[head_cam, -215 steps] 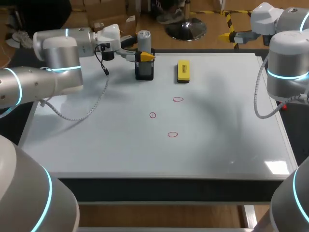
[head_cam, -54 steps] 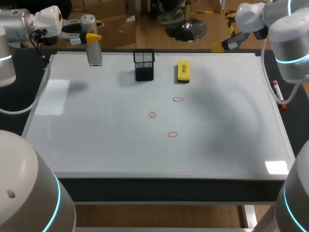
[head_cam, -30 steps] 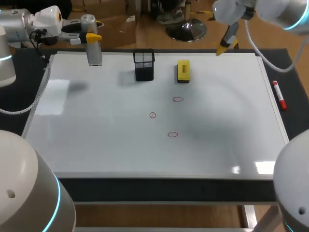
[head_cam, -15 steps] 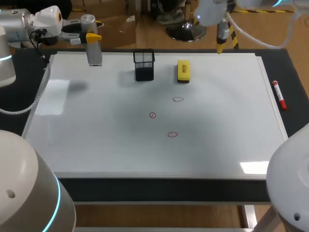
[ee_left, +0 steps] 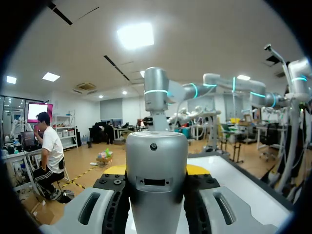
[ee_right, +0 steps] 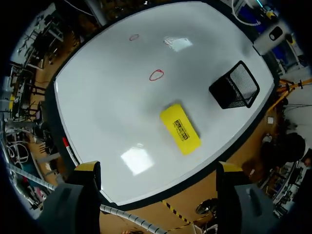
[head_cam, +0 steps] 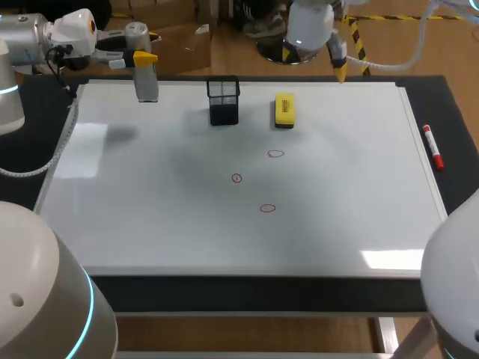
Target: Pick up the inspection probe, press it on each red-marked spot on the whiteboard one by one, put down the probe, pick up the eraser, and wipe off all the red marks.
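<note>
Inspection probe [head_cam: 143,75] upright, gripped by the left claw [head_cam: 142,57] over the whiteboard's [head_cam: 150,224] far left corner, its lower end cut off in the wrist view, right claw [ee_right: 158,168] wide and empty above the far edge near the eraser [head_cam: 284,109], three red marks [head_cam: 268,208] mid-board

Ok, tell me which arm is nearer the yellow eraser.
Right. The right arm hangs just beyond the eraser, jaws open; the left arm holds the inspection probe near the whiteboard's far-left corner.

A robotics lab: left arm [head_cam: 22,41] and right arm [head_cam: 310,24] over a whiteboard [head_cam: 187,224]
</note>
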Motion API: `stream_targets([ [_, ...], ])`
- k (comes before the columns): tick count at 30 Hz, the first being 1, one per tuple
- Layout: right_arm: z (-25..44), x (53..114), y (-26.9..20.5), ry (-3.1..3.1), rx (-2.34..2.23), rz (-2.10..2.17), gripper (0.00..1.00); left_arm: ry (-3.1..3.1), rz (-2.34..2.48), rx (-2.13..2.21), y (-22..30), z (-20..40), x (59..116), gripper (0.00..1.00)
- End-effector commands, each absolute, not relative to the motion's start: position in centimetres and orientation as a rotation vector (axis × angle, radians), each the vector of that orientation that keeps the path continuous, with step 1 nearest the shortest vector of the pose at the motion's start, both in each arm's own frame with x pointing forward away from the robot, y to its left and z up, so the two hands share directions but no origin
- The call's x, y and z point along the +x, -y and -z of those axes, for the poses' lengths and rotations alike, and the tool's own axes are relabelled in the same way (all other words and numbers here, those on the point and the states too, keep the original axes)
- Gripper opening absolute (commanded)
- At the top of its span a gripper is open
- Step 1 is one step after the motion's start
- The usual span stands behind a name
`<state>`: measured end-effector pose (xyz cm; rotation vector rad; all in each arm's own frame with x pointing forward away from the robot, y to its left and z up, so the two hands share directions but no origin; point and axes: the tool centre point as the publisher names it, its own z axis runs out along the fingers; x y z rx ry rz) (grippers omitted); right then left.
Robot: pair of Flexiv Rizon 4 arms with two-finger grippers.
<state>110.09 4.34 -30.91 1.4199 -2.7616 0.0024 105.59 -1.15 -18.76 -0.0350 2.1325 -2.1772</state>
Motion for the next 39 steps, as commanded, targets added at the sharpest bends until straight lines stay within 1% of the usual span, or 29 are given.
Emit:
stream_targets([
  [1,31.5,110.2,-4.0,2.726,1.545,0.131,1.0,-2.133,2.179,-0.032,1.1,18.7,105.7,0.0],
  [9,32.4,109.6,-6.8,2.545,1.902,0.147,1.0,-2.133,2.179,-0.032,1.1,18.7,105.7,0.0],
  [15,33.5,109.4,-7.6,2.409,2.062,0.109,1.0,-2.133,2.179,-0.032,1.1,18.7,105.7,0.0],
  [31,35.9,109.2,-9.6,2.254,2.249,0.064,1.0,-2.133,2.179,-0.032,1.1,18.7,105.7,0.0],
  [39,37.8,109.6,-10.0,2.258,2.189,0.065,1.0,-2.133,2.179,-0.032,1.1,18.7,105.7,0.0],
])
